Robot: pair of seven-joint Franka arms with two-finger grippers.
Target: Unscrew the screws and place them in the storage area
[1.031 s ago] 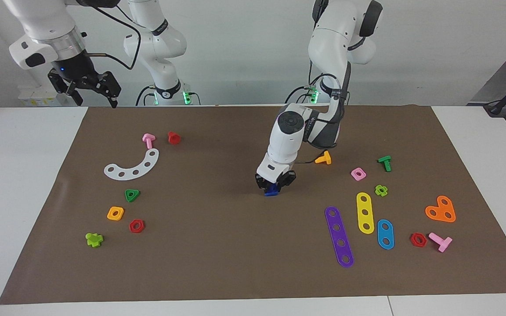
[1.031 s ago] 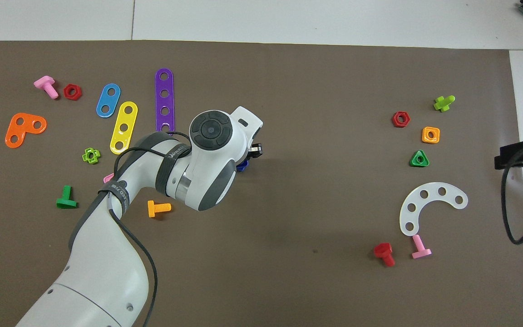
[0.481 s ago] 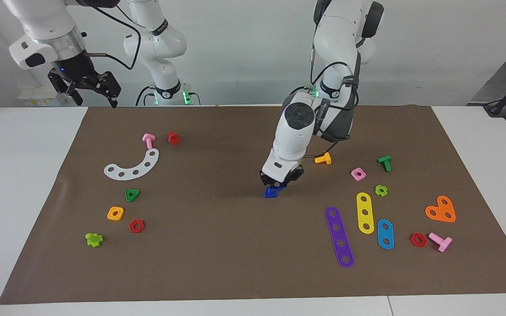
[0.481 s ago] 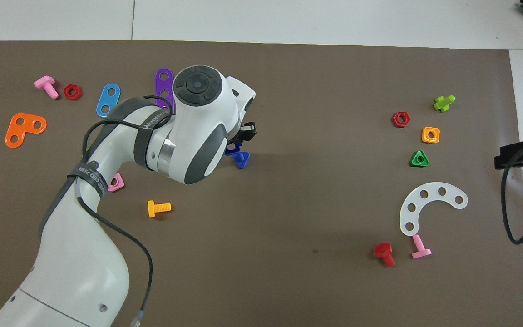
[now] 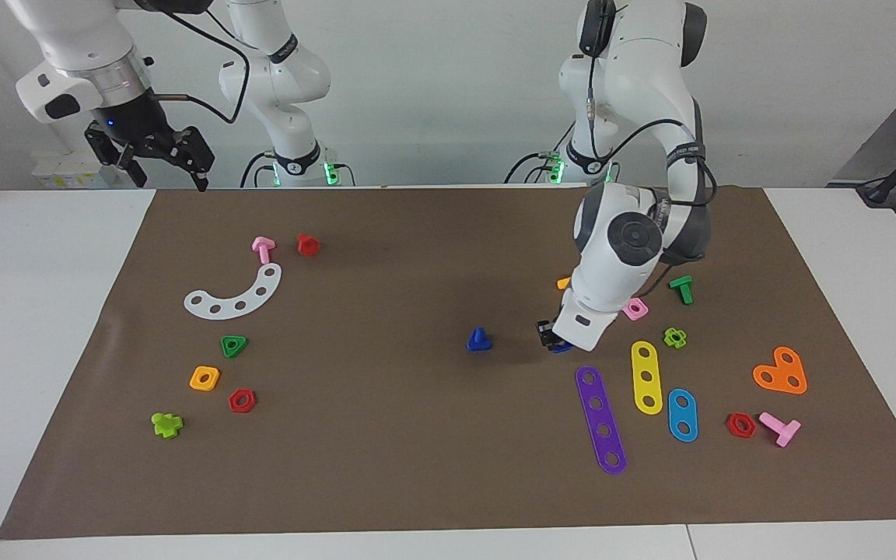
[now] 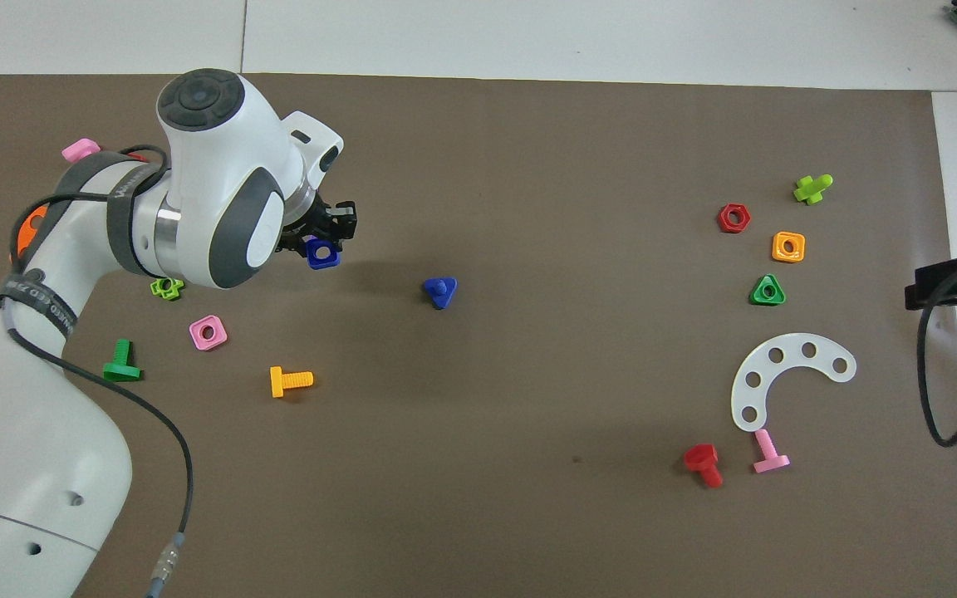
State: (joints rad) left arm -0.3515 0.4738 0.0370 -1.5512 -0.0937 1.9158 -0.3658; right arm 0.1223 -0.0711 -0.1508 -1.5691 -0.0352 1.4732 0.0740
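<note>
The blue screw stands alone on its triangular head, stem up, on the brown mat near the middle; it also shows in the overhead view. My left gripper is low over the mat beside the purple strip, shut on a blue square nut, well apart from the screw. The storage area is the patch with the white curved strip, toward the right arm's end. My right gripper waits open, raised over the mat's corner near the robots.
In the storage patch lie green, orange and red nuts, plus pink and red bolts. Toward the left arm's end lie yellow and blue strips, a pink nut and several other toy parts.
My left gripper lifted off the blue screw with the blue square nut and moved toward the left arm's end. The screw stays standing on the mat. The right arm has not moved.
</note>
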